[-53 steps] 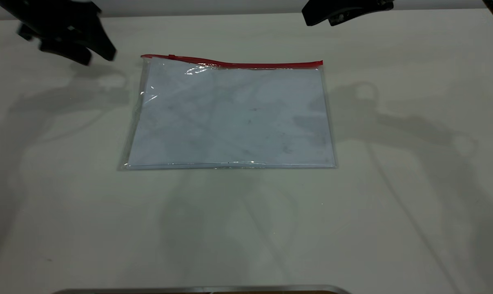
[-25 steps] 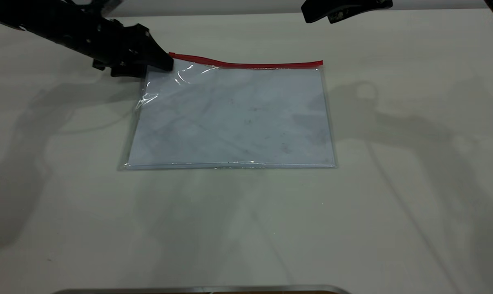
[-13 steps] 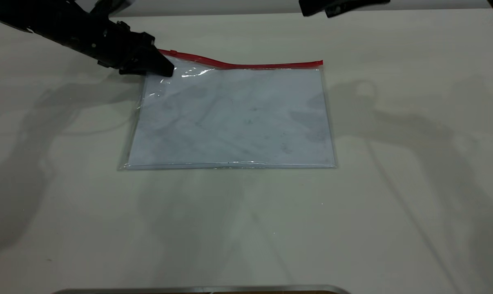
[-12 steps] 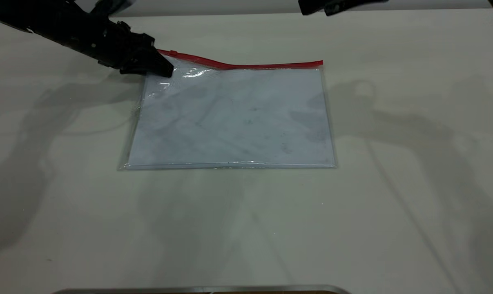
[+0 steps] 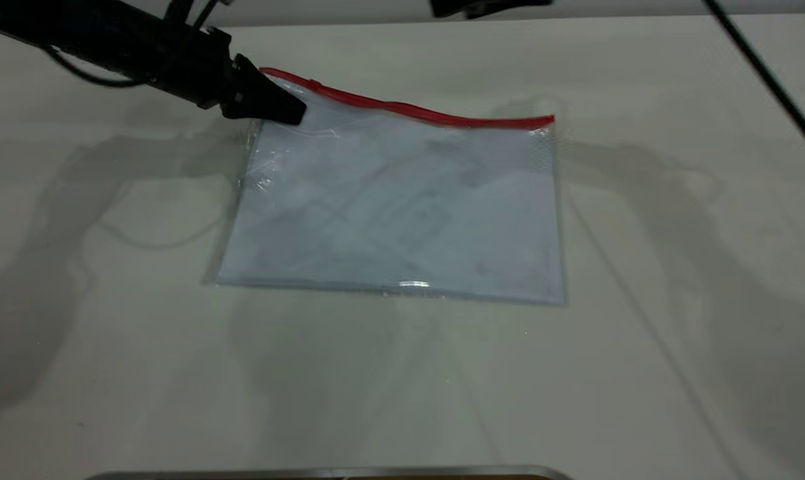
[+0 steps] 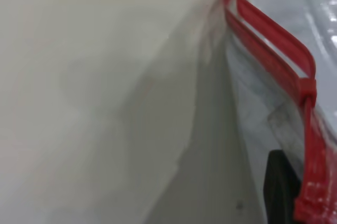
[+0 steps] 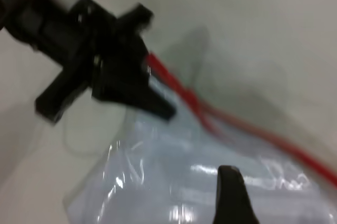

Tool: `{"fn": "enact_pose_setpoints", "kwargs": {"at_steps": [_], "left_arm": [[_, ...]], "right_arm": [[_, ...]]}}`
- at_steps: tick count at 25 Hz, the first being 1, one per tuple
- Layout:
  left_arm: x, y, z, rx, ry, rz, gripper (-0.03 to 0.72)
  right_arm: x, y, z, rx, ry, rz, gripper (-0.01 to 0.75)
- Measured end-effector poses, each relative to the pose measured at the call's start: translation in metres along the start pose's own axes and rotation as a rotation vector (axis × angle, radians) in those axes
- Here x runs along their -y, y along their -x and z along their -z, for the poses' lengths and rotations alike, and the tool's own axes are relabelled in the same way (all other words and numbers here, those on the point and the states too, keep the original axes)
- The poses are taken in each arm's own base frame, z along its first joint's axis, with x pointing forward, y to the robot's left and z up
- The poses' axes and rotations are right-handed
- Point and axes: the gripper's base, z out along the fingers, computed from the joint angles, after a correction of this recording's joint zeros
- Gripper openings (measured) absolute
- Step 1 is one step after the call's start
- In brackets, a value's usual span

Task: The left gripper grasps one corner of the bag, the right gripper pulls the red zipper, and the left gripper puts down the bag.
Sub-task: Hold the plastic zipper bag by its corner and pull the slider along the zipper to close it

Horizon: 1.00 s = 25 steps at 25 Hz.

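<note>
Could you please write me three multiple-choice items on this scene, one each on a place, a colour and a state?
1. Where is the left claw?
A. at the bag's far left corner
B. at the bag's near right corner
C. off the table

2. What colour is the zipper along the bag's far edge?
A. blue
B. red
C. green

3. How does the bag lie?
A. flat all over
B. one far corner raised, the rest on the table
C. wholly in the air

Answers: 1 A, its tips meet the corner of the bag there. 2 B, the strip is bright red. 3 B, the gripped corner rises while the near edge rests on the table.
</note>
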Motion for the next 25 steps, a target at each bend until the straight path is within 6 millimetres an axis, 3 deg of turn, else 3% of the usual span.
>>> {"fn": "enact_pose_setpoints", "kwargs": {"at_steps": [6, 10, 20, 25], "left_arm": [[0.008, 0.002, 0.003, -0.036, -0.069, -0.071, 0.053], [0.012, 0.009, 0.011, -0.102, -0.074, -0.148, 0.053], [0.014, 0.015, 0.016, -0.121, -0.071, -0.18, 0.053], [0.019, 0.019, 0.008, -0.128, -0.078, -0.192, 0.053]], "right_arm": [[-0.006, -0.008, -0.047, -0.012, 0.101, 0.043, 0.52], [-0.013, -0.011, -0.066, -0.007, 0.134, 0.048, 0.52], [-0.01, -0.027, -0.086, 0.061, 0.176, -0.081, 0.52], [-0.021, -0.029, -0.096, 0.078, 0.192, -0.07, 0.52]]}}
